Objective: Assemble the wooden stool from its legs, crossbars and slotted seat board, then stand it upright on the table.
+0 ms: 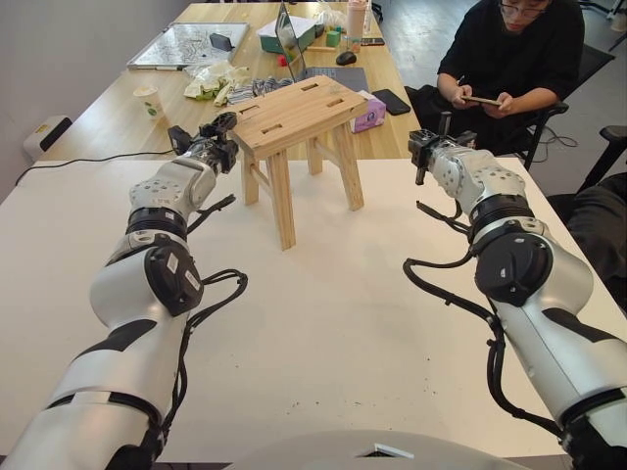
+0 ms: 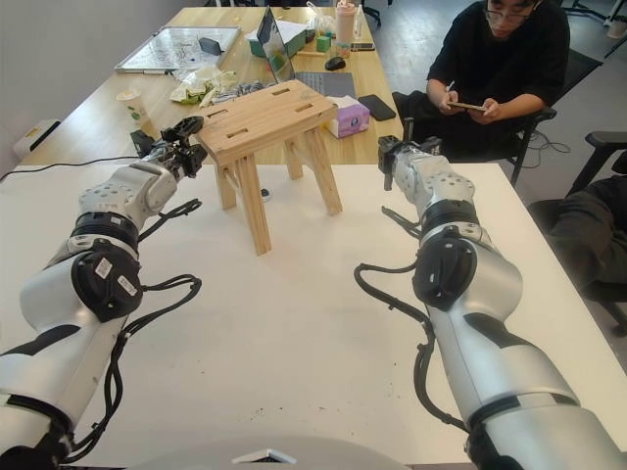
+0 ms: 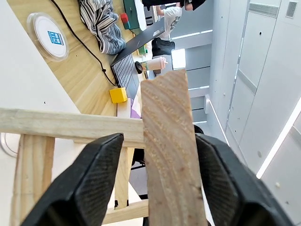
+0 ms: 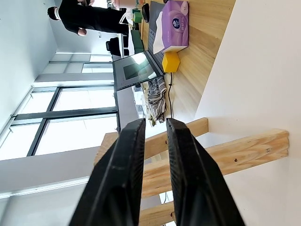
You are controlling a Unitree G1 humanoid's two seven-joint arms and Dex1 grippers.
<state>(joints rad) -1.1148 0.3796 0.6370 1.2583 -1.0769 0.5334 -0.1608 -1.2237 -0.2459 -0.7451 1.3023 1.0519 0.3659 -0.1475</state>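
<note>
The stool (image 1: 299,147) is standing upright on its legs near the far edge of the white table (image 1: 333,333), about midway along it, so the assembly is looking finished to us. We are opening our left gripper (image 1: 223,130) around the left end of the seat board (image 1: 299,103), jaws no longer pressing on either face of it, most likely to leave the stool on its feet. Our right gripper (image 4: 154,132) is hovering apart from the stool, off to its right by the far edge. Its jaws are nearly together, with nothing between them, leaving that side free. What is remaining, we are judging, is drawing the left gripper away without tipping the stool.
</note>
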